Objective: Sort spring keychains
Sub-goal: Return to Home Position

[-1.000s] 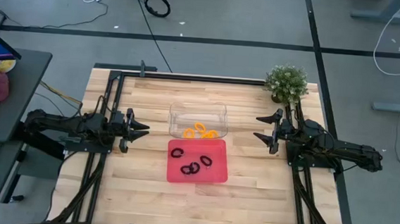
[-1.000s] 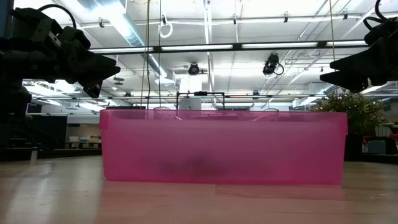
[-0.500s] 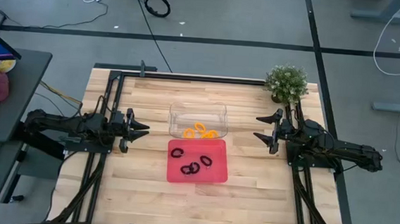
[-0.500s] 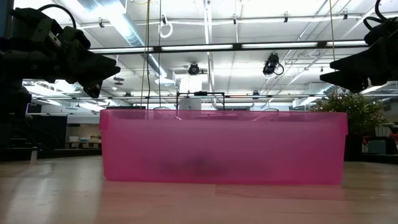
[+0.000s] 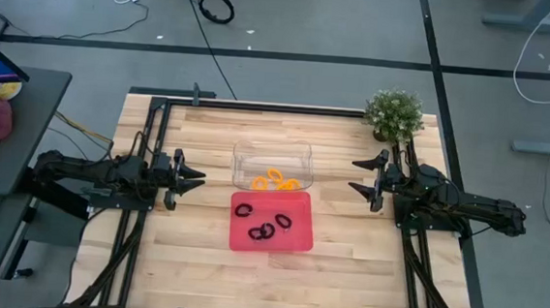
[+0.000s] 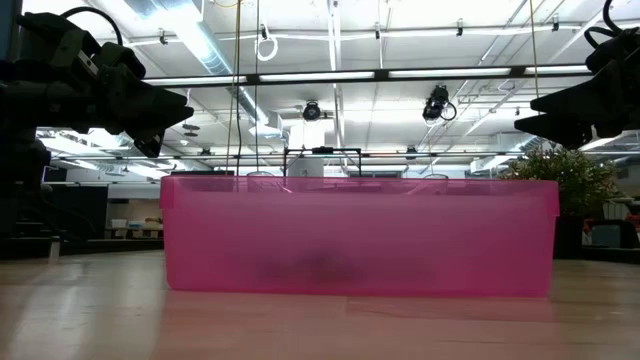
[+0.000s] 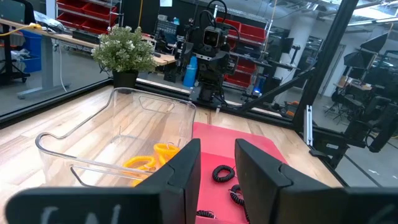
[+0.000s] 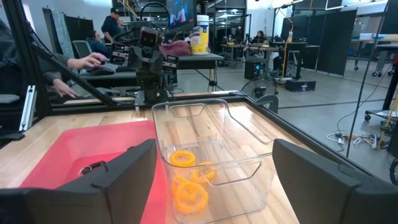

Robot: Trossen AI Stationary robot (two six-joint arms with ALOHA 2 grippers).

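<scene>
**Both grippers empty, the sorted loops between them**

The orange spring keychains [image 5: 275, 181] lie in the clear bin [image 5: 273, 149]. The black spring keychains [image 5: 265, 226] lie in the red tray [image 5: 237, 241] just beside it, and none shows on the bare table [image 5: 345, 256]. Both containers sit between the arms. The left gripper [image 5: 198, 180] hangs off to their left and the right gripper [image 5: 354, 176] to their right. Each points inward with jaws spread and nothing held, the right pair wider. The left looks slightly nearer. No loop waits ahead of either jaw, so both arms seem already at rest, needing no approach to the containers.
</scene>
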